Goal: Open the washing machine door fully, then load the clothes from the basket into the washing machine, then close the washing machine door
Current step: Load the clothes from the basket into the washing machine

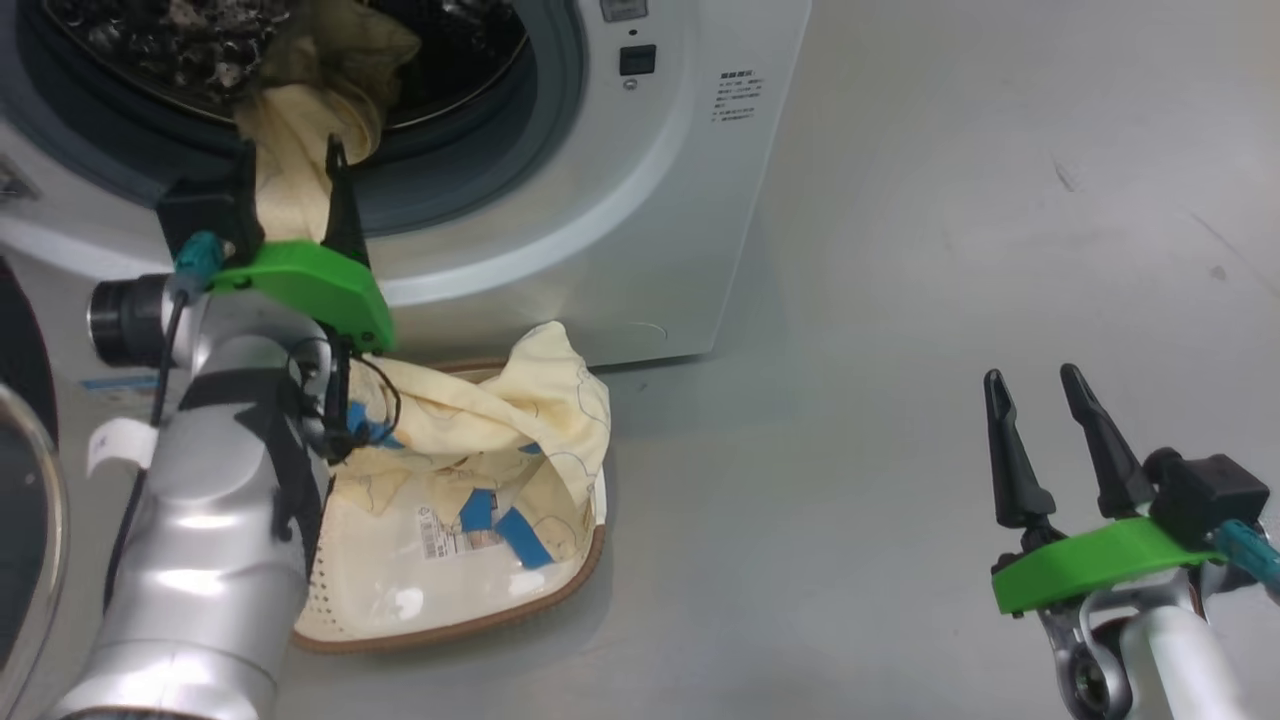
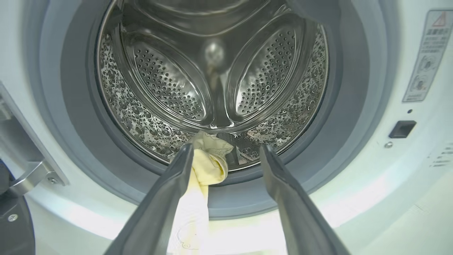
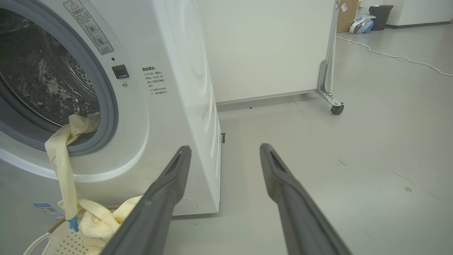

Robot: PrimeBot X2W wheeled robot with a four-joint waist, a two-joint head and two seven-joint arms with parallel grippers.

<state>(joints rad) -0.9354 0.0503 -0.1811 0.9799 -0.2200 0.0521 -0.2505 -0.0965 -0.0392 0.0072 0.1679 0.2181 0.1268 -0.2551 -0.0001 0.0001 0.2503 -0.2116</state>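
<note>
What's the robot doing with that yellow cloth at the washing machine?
It is loading laundry. The yellow clothes hang over the grey rim of the washing machine: one end lies in the drum, the rest sits in the basket on the floor. The left claw is open at the opening, with the cloth between its fingers but not pinched. The right claw is open too, off to the side, holding nothing.

A smooth pale grey floor spreads wide, lit softly and evenly, with a few dark scuffs. A tall white partition panel stands on it in a silver metal frame, with a small black caster wheel under its corner. Beyond it a thin white cable snakes across the floor. Far back, by a white wall, are a black bin, a pale plastic bag and a brown cardboard box.
</note>
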